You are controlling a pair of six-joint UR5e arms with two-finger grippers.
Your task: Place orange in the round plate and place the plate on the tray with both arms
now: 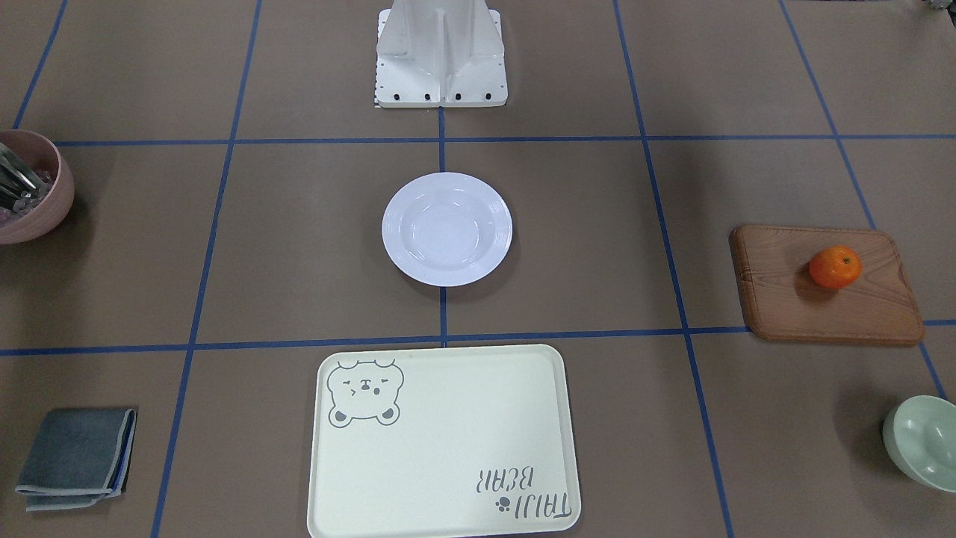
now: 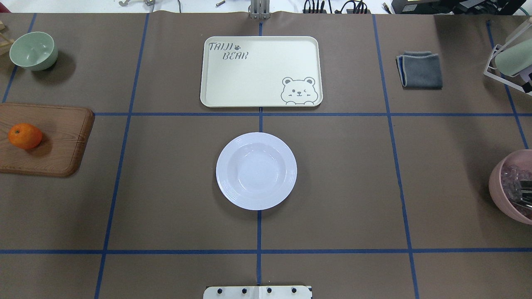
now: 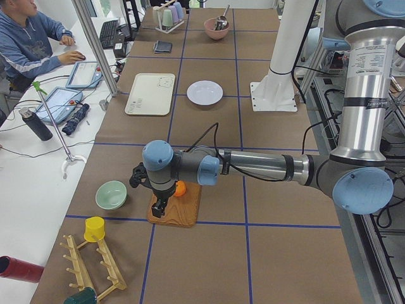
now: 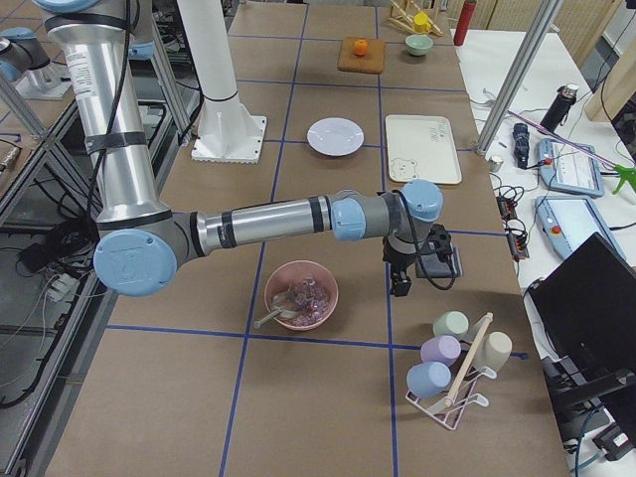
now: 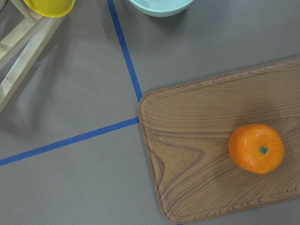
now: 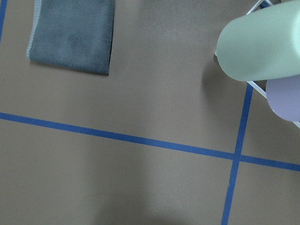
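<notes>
Brown paper table [image 2: 166,187], gridded in blue tape, carries the lot.

- Orange [image 2: 25,136]: on a wooden board [image 2: 62,145] at the table's left edge, stem dot up. It is round, with no long axis to square up to.
- Round plate [image 2: 256,170]: empty, at the table's centre, on the middle tape line.
- Tray [image 2: 257,79]: empty, at the centre of the far edge, just beyond the plate, long side across the table.
- Left gripper [image 3: 158,206]: pointing down over the board's outer corner. The orange lies just beside it, toward the table's centre; the wrist view puts the fruit low and to the right of frame, so it is not yet centred. Finger spread: open, but cannot tell how wide, as only the side view shows it.
- Right gripper [image 4: 399,283]: over the far right corner, near a folded grey cloth [image 2: 419,69] and well apart from the orange. Spread: fully open.
- Judgement: the left arm is by far the nearer, and the pick needs a short shift inward before descent.
- Sundries: green bowl [image 2: 33,50] at the far left corner and pink bowl [image 2: 511,187] at the right edge, with cup racks at both ends.
- Room: a person [image 3: 25,38] sits at a side desk along the far edge, with tablets and a keyboard.
</notes>
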